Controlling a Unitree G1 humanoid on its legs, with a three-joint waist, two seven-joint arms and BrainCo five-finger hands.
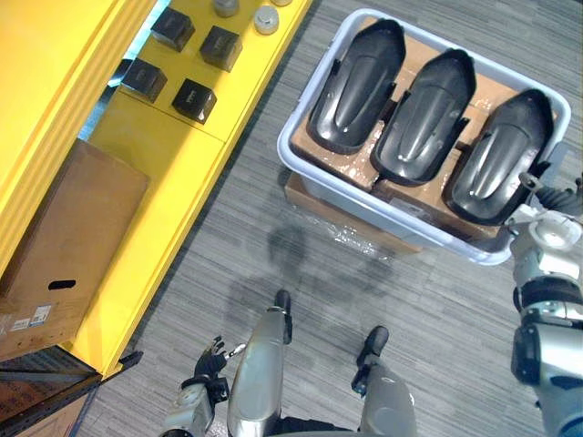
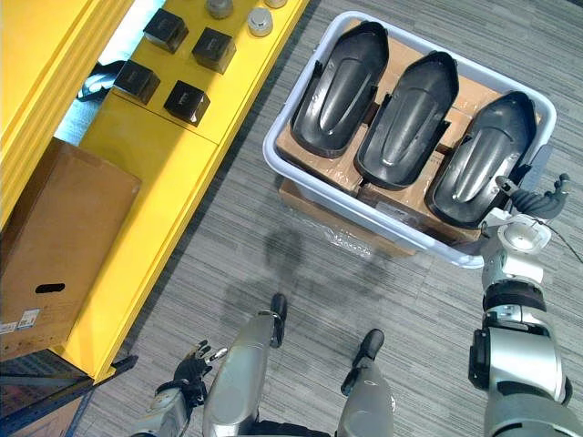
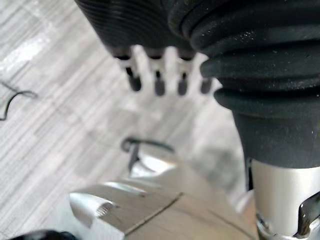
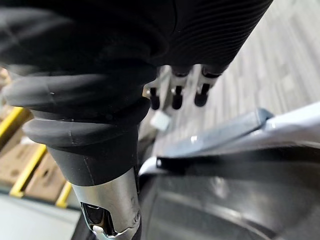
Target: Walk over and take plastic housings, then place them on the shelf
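Three dark plastic housings lie side by side, hollow side down, in a pale bin [image 1: 290, 155]: the left one [image 1: 357, 86], the middle one [image 1: 424, 118] and the right one [image 1: 499, 155]. My right hand [image 2: 536, 202] hovers at the bin's near right corner, just beside the right housing, holding nothing. In the right wrist view its straight fingers [image 4: 175, 95] hang above the bin's rim [image 4: 225, 137], with a housing [image 4: 225, 200] below. My left hand [image 1: 208, 360] hangs low over the floor, its fingers [image 3: 157, 82] straight and empty.
A yellow shelf [image 1: 173, 173] runs along the left, carrying several small black boxes [image 1: 194, 98], grey round caps [image 1: 265, 18] and a large cardboard box [image 1: 68, 246]. The bin rests on cardboard boxes [image 1: 328, 214]. Grey carpet lies between shelf and bin.
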